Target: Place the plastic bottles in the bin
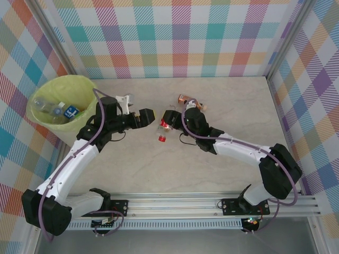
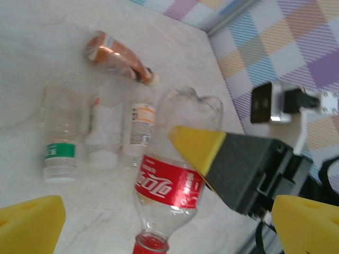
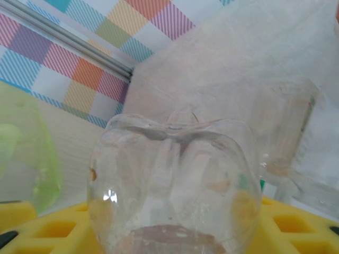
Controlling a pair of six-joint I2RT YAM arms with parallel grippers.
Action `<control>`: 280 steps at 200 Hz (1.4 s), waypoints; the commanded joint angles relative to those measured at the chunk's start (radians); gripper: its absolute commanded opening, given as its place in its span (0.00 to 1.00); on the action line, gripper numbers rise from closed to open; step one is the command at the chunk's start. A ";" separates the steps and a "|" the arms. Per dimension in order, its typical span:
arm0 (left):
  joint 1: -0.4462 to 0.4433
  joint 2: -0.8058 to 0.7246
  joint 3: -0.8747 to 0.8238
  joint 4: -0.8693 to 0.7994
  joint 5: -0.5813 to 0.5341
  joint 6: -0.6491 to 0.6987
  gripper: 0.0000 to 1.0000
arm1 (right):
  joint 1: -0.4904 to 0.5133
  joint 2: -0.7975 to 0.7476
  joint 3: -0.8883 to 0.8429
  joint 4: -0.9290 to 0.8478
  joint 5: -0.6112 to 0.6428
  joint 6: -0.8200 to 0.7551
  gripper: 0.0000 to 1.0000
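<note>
A clear plastic bottle with a red label (image 1: 163, 131) and red cap sits between the yellow pads of my right gripper (image 1: 166, 123), which is shut on it near the table's middle. In the right wrist view its clear base (image 3: 175, 180) bulges between the pads (image 3: 50, 228). My left gripper (image 1: 150, 115) is open just left of that bottle, its yellow fingertips (image 2: 27, 226) wide apart with the bottle (image 2: 168, 184) between and beyond them. Behind it lie a green-labelled bottle (image 2: 58, 132), an orange-labelled one (image 2: 139, 127) and a brown one (image 2: 119, 58). The bin (image 1: 43, 120) stands at the left with bottles inside.
Checked walls with metal frame posts close the table at the back and sides. The bin's yellow-green bag (image 3: 32, 159) shows at the left of the right wrist view. A rail (image 1: 185, 203) runs along the near edge between the arm bases.
</note>
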 commanded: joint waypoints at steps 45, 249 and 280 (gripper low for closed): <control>-0.086 0.050 0.020 0.003 0.139 0.163 0.89 | -0.013 -0.008 0.109 0.142 -0.115 -0.015 0.57; -0.103 0.042 0.115 -0.064 -0.218 0.214 0.00 | -0.078 -0.109 0.140 -0.084 -0.065 -0.212 1.00; -0.100 0.037 0.231 -0.160 -0.385 0.231 0.00 | -0.096 -0.180 0.088 -0.251 0.165 -0.215 1.00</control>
